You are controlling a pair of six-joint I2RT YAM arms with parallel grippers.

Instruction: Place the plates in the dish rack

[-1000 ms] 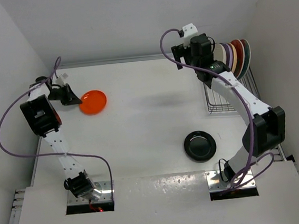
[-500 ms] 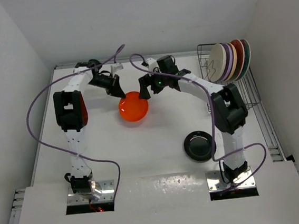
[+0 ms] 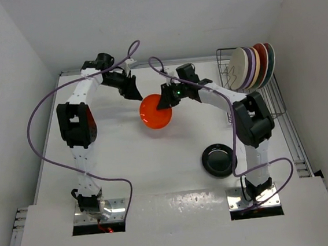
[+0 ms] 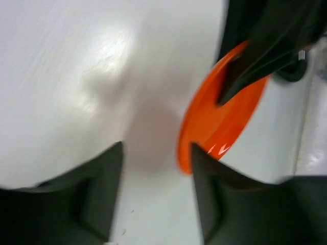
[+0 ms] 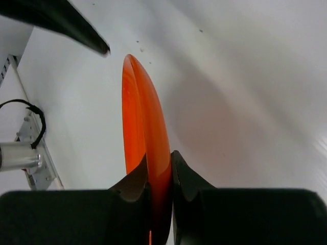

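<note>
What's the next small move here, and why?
Probably the right arm should start swinging toward the dish rack. The right gripper is pinched on the rim of the orange plate, which it holds tilted, while the left gripper stands open beside it, not gripping. Other plates already stand in the rack.

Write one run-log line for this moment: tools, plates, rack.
right tool: shut on orange plate rim | left tool: open, beside plate | black plate: flat on table | dish rack: five plates upright
</note>
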